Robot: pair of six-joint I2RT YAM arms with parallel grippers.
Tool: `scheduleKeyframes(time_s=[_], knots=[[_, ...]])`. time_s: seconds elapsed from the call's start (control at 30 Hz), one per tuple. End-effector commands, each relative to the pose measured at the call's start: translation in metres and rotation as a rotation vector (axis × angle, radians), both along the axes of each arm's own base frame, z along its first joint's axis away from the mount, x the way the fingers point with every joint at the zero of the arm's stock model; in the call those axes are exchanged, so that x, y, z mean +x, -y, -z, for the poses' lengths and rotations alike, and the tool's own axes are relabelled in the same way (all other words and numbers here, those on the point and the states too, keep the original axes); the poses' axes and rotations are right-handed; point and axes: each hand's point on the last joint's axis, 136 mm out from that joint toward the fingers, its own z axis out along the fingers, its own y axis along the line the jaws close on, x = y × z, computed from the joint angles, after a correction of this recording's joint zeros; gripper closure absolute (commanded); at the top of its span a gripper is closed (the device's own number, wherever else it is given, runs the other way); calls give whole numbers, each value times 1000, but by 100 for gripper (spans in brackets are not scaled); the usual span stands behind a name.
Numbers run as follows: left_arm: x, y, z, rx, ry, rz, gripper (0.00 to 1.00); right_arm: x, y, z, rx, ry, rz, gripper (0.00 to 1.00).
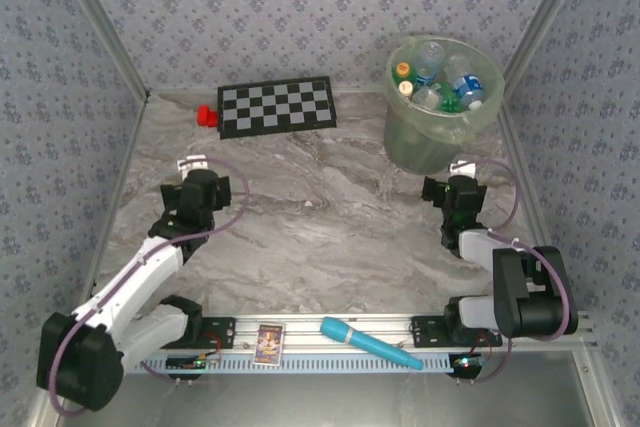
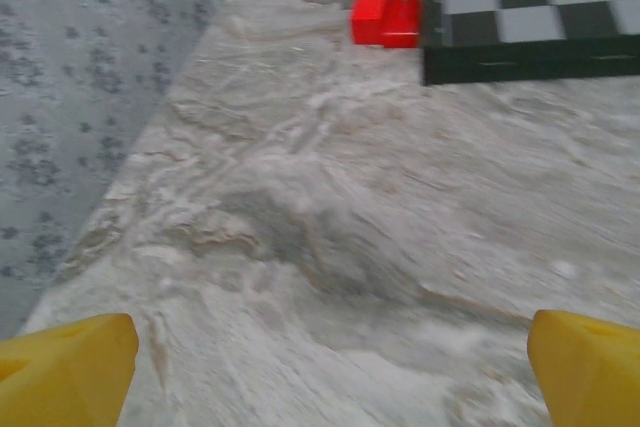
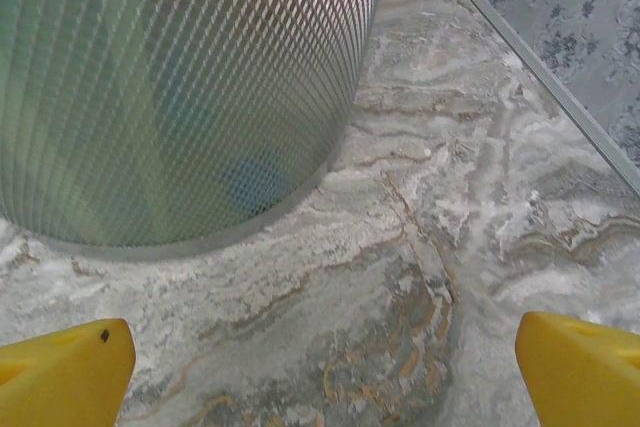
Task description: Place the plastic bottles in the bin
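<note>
The pale green bin (image 1: 432, 137) stands at the back right of the marble table, and several plastic bottles (image 1: 442, 82) lie inside it, clear and green with orange and white caps. Its ribbed wall (image 3: 170, 87) rises just ahead of my right gripper (image 3: 325, 367), which is open over bare marble. In the top view the right gripper (image 1: 455, 185) sits just in front of the bin. My left gripper (image 1: 196, 173) is at the left side, and the left gripper (image 2: 330, 367) is open with nothing between its yellow fingers.
A small red block (image 2: 386, 15) lies at the back left beside a black and grey checkerboard (image 1: 277, 105). A turquoise tube (image 1: 368, 343) and a small card (image 1: 268, 343) rest on the rail at the near edge. Patterned walls close in both sides.
</note>
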Motion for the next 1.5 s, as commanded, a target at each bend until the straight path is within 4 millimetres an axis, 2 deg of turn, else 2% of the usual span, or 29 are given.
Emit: scheduleKeyframes(time_s=[0.0,0.17,0.33,0.5,0.6,0.67,0.73,0.83,0.87,0.9,0.97,1.03,1.23,1.47], knots=[[22,-8,0,65,30,1,0,10,1,-14,30,55,-17,1],[47,-24,33,44,17,-36,0,9,4,-19,13,101,-20,1],[66,-19,61,68,38,32,0,11,3,-20,26,115,-52,1],[81,-9,61,81,90,135,0,7,4,-15,21,142,-71,1],[82,-18,65,34,103,115,0,6,5,0,25,195,-80,1],[79,-26,66,4,127,87,0,10,-1,-1,9,222,-114,1],[78,-30,65,-3,150,71,0,12,-9,4,14,161,-152,1],[75,-28,70,-45,156,111,0,16,-13,4,-11,158,-166,1],[73,-26,80,-71,153,141,0,18,-11,5,-13,144,-153,1],[79,-23,75,-62,196,166,0,19,-8,6,-12,131,-134,1],[79,-23,81,-92,133,176,0,23,-2,8,2,113,-107,1],[80,-24,79,-91,154,175,0,26,4,9,17,88,-80,1],[80,-24,80,-93,145,173,0,26,-5,6,-60,95,-76,1],[80,-24,80,-96,144,175,0,29,-6,10,-12,75,-109,1]])
